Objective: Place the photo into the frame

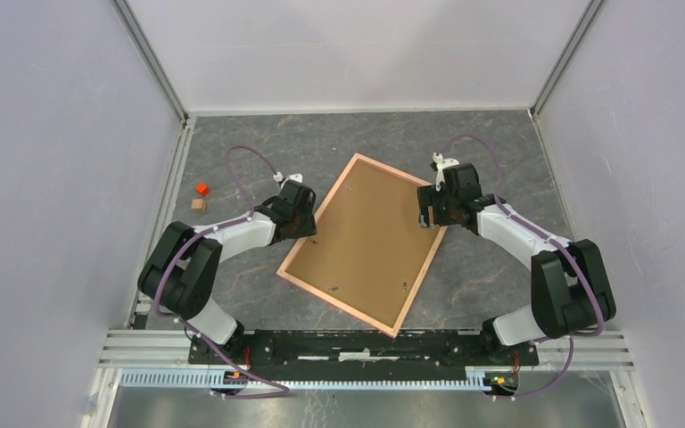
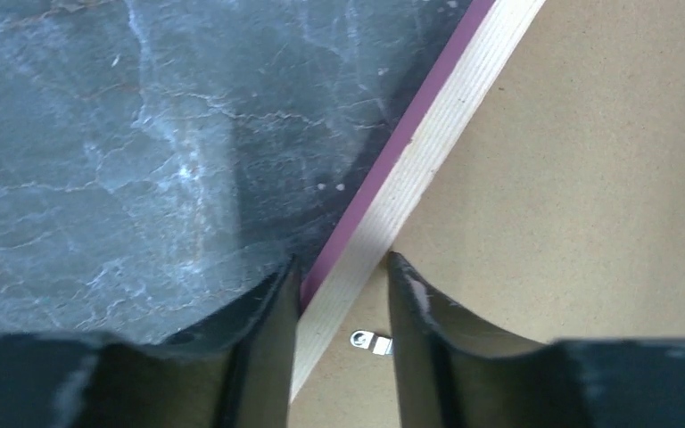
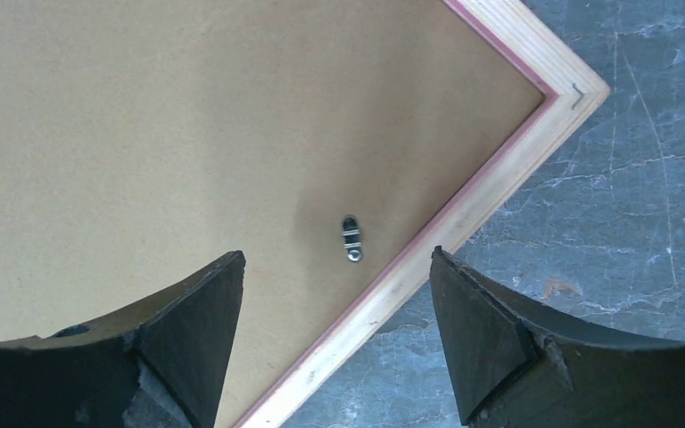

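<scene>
Left fingers (image 2: 263, 357) narrow, astride frame (image 2: 450, 111) rail, grip not clear, right fingers (image 3: 482, 339) wide apart, above frame's opposite edge, brown board (image 3: 143, 134) inside frame

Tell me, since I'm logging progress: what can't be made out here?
1. The photo: in no view; the backing board fills the frame.
2. Whether the left hand grips the frame: left wrist view, contact unclear.
3. Two small blocks: top view, too small.

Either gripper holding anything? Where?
Right gripper: nothing, open. Left gripper straddles the frame's left rail, fingers close against it; grip cannot be told.
</scene>
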Motion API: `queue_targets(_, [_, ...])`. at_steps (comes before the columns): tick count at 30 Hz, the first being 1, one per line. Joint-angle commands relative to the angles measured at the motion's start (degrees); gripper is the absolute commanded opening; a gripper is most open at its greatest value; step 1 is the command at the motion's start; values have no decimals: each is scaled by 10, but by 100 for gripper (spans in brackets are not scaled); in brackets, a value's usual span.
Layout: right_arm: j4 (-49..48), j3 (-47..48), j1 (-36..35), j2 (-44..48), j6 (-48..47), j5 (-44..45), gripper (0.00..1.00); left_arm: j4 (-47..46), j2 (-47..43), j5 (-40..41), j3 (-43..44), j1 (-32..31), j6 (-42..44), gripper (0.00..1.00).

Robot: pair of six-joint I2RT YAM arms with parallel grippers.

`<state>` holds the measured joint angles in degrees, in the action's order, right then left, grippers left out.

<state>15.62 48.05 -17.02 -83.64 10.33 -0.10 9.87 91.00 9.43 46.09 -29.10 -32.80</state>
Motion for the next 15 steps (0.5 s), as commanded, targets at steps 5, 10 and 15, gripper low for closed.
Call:
queue_targets(5, [-11,-16,4,20,-21,46,80,-13,-27,35,-74,-12,-23,23])
queue_targets(10, [-10,-4,5,-2,-33,36,83,1,-108,41,-132,-12,-40,18])
queue_targets(15, [-18,-3,4,-12,-38,18,84,12,-166,23,-164,-12,-64,12])
